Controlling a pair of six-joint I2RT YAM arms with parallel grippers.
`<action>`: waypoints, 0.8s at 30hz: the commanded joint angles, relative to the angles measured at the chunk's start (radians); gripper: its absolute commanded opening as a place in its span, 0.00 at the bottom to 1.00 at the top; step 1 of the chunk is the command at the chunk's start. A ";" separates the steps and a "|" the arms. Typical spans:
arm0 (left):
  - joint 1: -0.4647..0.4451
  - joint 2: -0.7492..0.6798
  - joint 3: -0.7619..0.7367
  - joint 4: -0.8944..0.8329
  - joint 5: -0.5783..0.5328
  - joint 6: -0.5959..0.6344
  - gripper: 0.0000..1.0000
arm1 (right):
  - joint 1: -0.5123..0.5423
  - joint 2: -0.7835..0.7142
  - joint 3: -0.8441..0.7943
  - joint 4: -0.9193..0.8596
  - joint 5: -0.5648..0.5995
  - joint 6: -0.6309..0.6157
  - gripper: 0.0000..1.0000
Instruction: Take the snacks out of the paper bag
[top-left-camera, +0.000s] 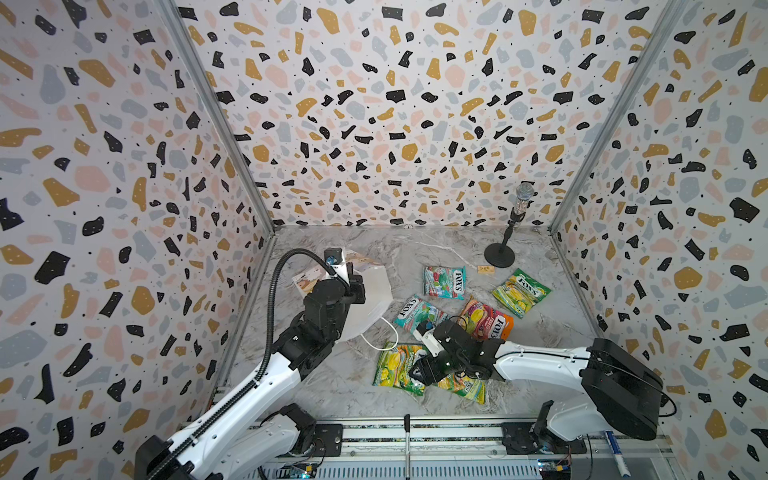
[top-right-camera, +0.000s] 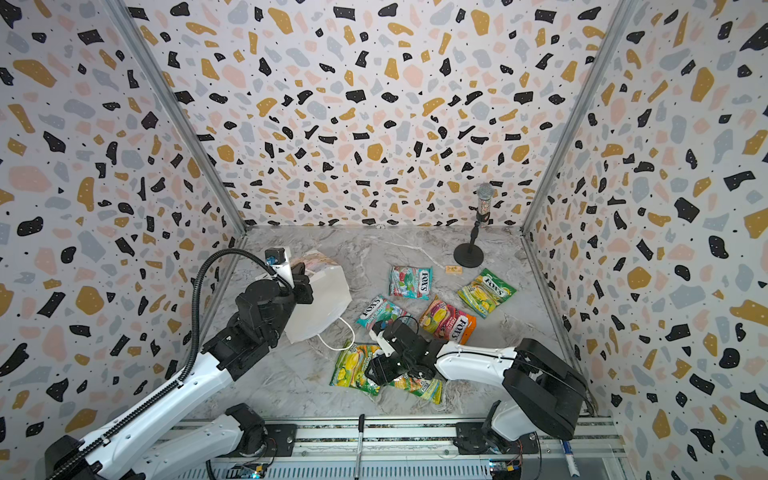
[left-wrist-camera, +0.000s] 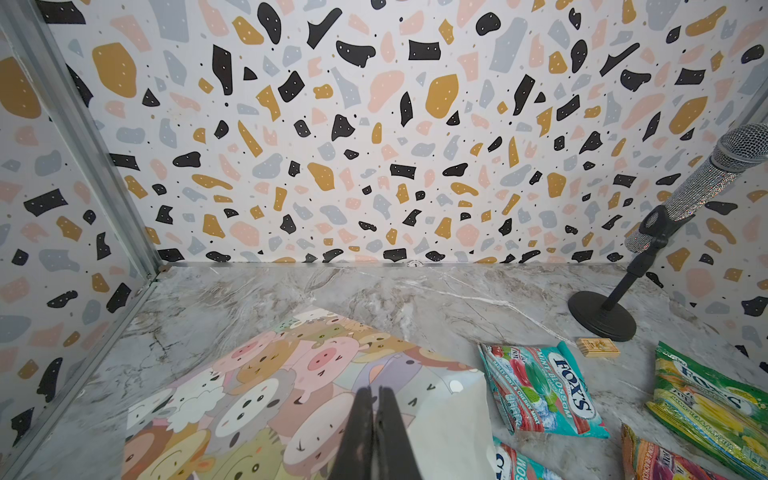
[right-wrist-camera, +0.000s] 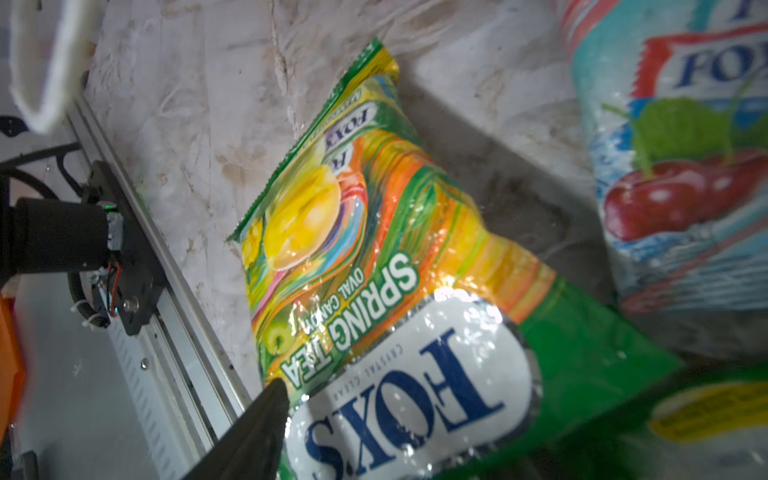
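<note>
The white paper bag (top-left-camera: 374, 297) (top-right-camera: 322, 307) hangs tilted at the left, its colourful animal side (left-wrist-camera: 266, 395) facing the back and a cord handle trailing on the table. My left gripper (top-left-camera: 356, 286) (left-wrist-camera: 376, 409) is shut on the bag's upper part. Several FOX'S snacks lie on the marble table outside the bag: two teal-red ones (top-left-camera: 443, 282) (top-left-camera: 417, 313), an orange-pink one (top-left-camera: 484, 319) and a green-yellow one (top-left-camera: 521, 292). Two more green-yellow packets (top-left-camera: 395, 365) (top-left-camera: 463, 387) lie at the front. My right gripper (top-left-camera: 420, 371) hovers open over them; one finger (right-wrist-camera: 257, 432) shows beside a "Spring Tea" packet (right-wrist-camera: 374, 257).
A microphone on a black round stand (top-left-camera: 500, 254) rises at the back right, with a small wooden box (top-left-camera: 485, 269) next to it. Patterned walls close in three sides. A metal rail (top-left-camera: 415, 432) runs along the front edge.
</note>
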 joint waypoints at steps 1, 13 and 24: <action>-0.003 -0.016 0.006 0.035 -0.013 0.006 0.00 | 0.007 -0.066 0.053 -0.126 0.088 -0.035 0.74; -0.003 -0.004 0.028 0.035 0.007 -0.004 0.00 | -0.105 -0.259 0.036 -0.180 0.101 -0.039 0.75; -0.004 0.065 0.181 -0.014 0.079 -0.062 0.00 | -0.297 -0.374 -0.028 -0.181 0.016 -0.050 0.75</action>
